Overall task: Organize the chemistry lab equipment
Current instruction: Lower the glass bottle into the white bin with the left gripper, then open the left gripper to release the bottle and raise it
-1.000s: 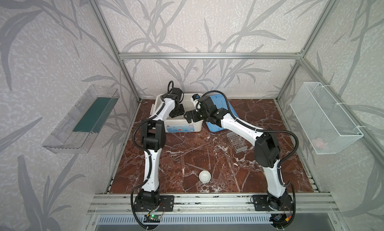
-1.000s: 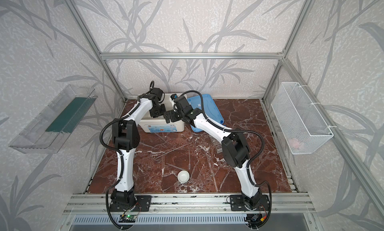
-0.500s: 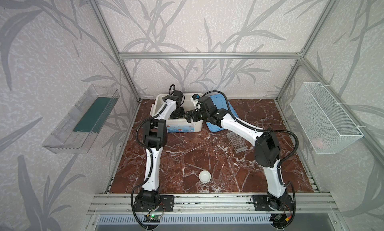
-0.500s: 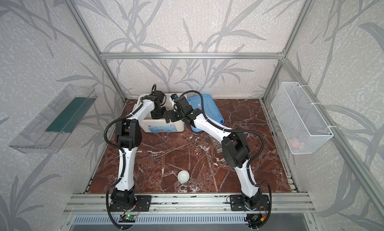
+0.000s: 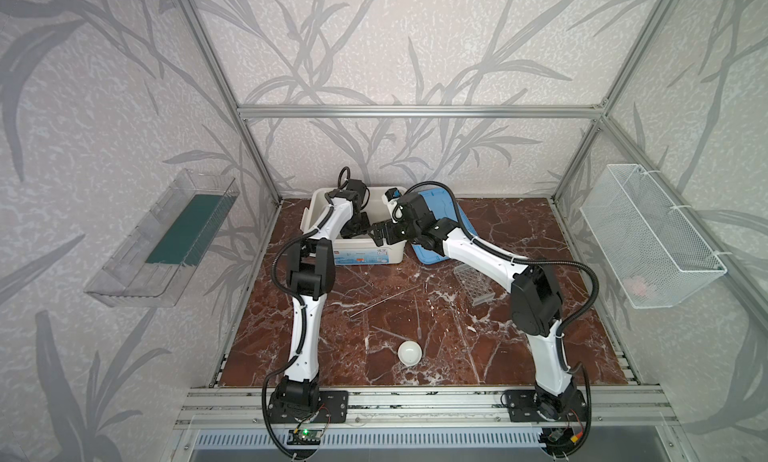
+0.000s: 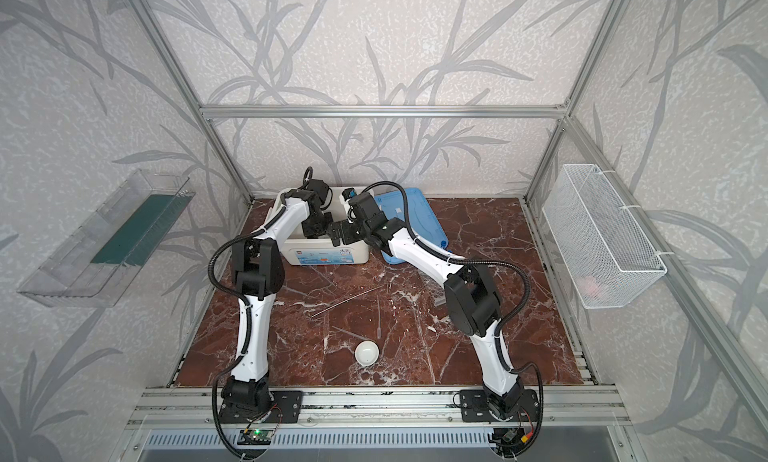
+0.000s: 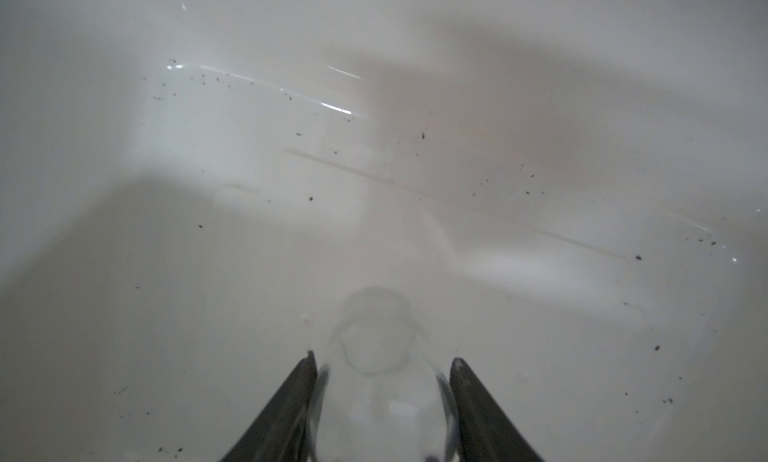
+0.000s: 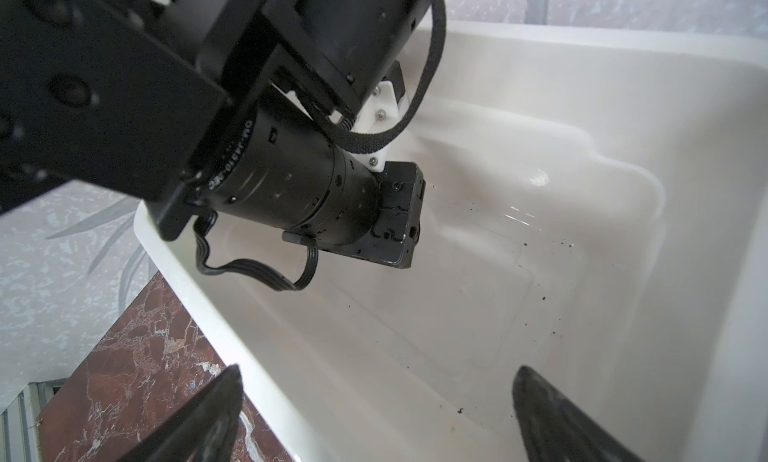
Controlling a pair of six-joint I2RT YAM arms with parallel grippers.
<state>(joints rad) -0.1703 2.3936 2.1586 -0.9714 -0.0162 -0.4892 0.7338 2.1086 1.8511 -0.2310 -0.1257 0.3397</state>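
Here, angled down into the tub (image 5: pixel 397 253), left fingers (image 7: pixel 286 410) flank the jar (image 7: pixel 380 389), grip unclear; right fingers (image 8: pixel 199 418) hover splayed.

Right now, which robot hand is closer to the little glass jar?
Left. The jar sits between the fingers of the left gripper, down inside the white tub. The right gripper hangs open above the tub's edge, farther from the jar.

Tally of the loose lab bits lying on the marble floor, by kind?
Clear grid rack: 1
White dish: 1
Thin rods/droppers: 3 (long rod, dropper, short thin piece)
Total: 5
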